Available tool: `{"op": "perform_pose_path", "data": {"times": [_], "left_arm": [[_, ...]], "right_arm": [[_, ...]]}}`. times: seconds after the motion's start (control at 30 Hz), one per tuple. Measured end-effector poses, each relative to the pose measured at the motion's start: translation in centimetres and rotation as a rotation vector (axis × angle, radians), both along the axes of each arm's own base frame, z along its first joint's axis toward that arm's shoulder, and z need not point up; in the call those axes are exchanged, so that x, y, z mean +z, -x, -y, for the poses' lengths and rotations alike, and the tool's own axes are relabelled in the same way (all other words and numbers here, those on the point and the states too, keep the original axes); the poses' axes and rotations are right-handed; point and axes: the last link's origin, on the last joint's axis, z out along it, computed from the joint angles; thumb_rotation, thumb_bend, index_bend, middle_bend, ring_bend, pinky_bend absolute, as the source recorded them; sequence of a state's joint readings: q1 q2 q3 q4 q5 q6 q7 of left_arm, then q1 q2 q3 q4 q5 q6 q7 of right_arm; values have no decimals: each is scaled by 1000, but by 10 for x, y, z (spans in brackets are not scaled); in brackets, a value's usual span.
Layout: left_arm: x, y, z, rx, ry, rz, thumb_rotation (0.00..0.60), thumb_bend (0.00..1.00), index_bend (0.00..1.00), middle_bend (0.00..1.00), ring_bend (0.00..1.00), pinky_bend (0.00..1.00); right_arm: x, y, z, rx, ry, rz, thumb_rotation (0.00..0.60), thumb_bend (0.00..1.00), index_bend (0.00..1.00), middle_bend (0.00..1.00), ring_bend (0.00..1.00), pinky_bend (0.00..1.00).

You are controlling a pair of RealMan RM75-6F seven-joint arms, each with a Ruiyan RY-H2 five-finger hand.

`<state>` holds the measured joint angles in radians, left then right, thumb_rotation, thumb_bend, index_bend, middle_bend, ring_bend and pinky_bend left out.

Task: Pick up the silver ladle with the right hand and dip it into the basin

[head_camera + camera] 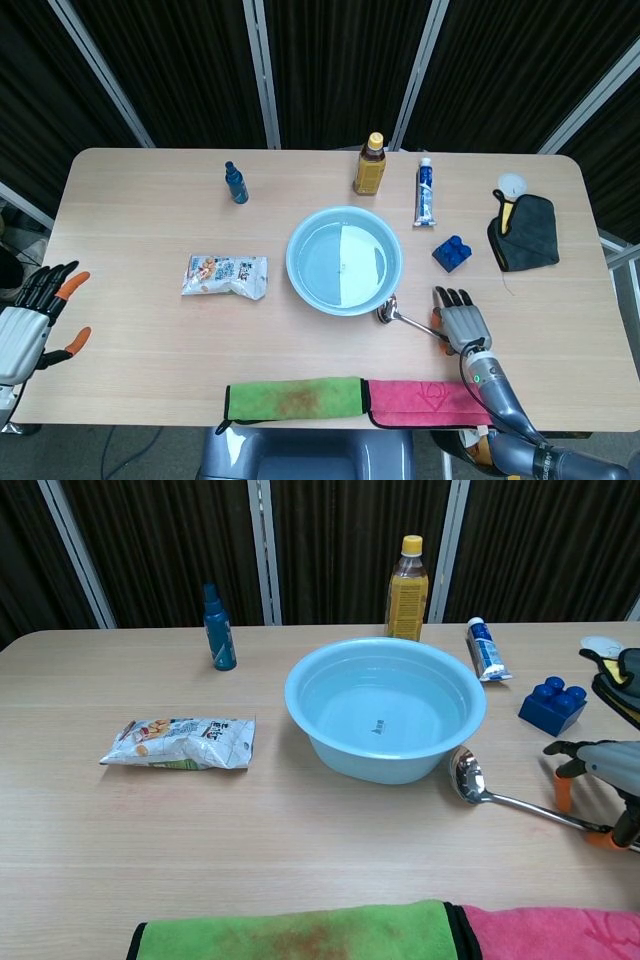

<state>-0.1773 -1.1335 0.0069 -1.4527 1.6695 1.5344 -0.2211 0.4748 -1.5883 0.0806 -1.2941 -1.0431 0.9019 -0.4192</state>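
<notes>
Right robot hand (462, 322), fingers spread and empty, sits over the silver ladle (485, 793) handle beside the basin (385, 712): close low on the handle, lift level.

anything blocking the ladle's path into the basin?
Nothing visible. The silver ladle lies with its bowl beside the basin rim, bare table between. The right hand is over the handle end.

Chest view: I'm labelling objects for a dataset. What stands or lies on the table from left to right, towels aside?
Snack packet → blue spray bottle → basin → yellow-capped bottle → toothpaste tube → blue brick.
</notes>
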Motion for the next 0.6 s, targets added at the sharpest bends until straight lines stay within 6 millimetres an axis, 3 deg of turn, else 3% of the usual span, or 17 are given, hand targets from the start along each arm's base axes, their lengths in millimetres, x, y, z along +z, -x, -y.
{"op": "perform_pose_path", "data": {"times": [0.23,0.6], "left_arm": [[1,1,-1,5,-4,3,600,353,91,0,0,0],[4,1,-2,2,-8,19,600,354,91,0,0,0]], "right_arm": [[-7,0,3,-6,-13,-3,600,180,477,0,0,0],[-13,-2,0,-2,-18,-22,600,333,579,0,0,0]]}}
